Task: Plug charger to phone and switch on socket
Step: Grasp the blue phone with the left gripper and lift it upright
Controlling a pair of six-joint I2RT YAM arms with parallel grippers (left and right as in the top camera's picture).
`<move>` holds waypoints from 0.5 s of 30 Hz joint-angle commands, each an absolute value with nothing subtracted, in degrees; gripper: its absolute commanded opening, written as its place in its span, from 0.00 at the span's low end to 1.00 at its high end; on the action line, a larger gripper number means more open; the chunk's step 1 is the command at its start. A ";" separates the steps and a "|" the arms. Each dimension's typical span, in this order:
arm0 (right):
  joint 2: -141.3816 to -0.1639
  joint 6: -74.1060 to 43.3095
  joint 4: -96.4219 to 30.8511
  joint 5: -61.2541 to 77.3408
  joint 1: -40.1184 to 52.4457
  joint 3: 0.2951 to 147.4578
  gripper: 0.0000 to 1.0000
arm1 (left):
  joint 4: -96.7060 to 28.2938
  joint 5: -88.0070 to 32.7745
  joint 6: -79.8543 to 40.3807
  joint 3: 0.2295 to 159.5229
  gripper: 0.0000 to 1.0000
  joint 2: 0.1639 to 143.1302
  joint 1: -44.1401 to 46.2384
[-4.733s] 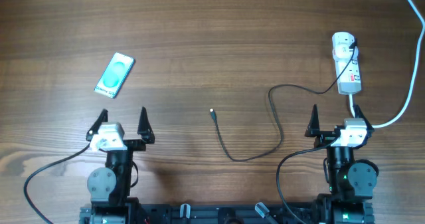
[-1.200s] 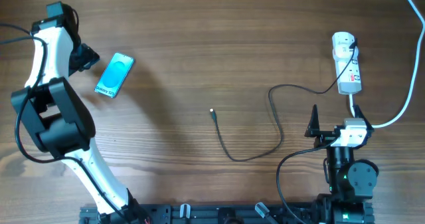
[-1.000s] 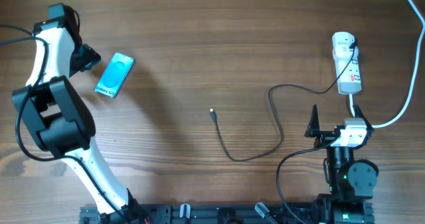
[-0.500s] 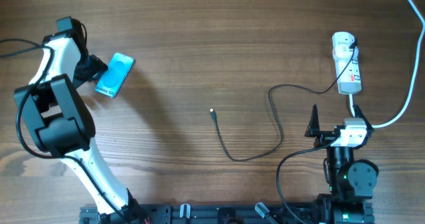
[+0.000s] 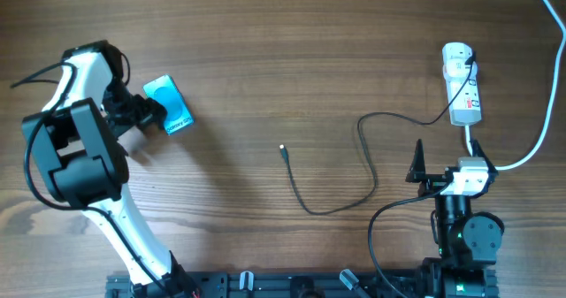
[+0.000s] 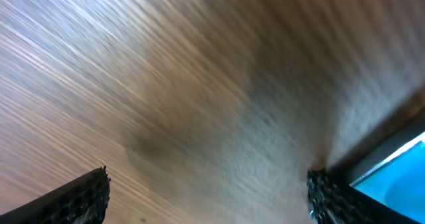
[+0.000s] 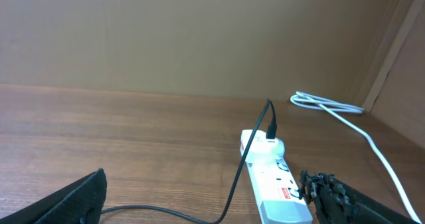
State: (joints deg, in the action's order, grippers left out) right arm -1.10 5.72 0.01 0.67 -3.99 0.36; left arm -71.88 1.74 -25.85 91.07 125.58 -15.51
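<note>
The phone (image 5: 170, 106), blue-screened, lies at an angle on the left of the table. My left gripper (image 5: 147, 113) is open just left of it. In the left wrist view its fingers (image 6: 74, 201) stand wide with only wood between them. The phone (image 6: 398, 163) shows as a blue edge against the outer side of the right finger. The charger cable (image 5: 358, 187) snakes from the socket (image 5: 462, 87) to its silver-tipped connector (image 5: 282, 148), which lies loose mid-table. My right gripper (image 5: 446, 150) is open at its base, and the socket (image 7: 272, 177) lies ahead of it.
A thick white cord (image 5: 539, 134) loops from the socket along the right edge to the far right corner. The same white cord (image 7: 345, 114) trails off behind the socket. The left arm (image 5: 75, 130) reaches across the table's left side.
My left gripper has swung towards the near side and right into the phone. The phone has slid a little right and turned. The right arm, charger and socket have not moved.
</note>
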 commanded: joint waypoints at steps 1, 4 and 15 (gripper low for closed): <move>-0.54 6.00 0.27 1.37 -3.70 0.30 1.00 | -71.81 1.34 -24.23 88.07 1.00 127.46 -13.93; -0.54 5.98 0.27 1.37 -3.70 0.30 1.00 | -72.10 1.34 -24.18 87.83 1.00 127.46 -13.26; -0.54 6.00 0.27 1.37 -3.70 0.30 1.00 | -78.08 2.81 -27.31 93.25 1.00 120.44 -13.32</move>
State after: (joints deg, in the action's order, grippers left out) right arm -1.10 5.72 0.01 0.67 -3.99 0.36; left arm -77.93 1.69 -25.28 90.30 125.14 -13.23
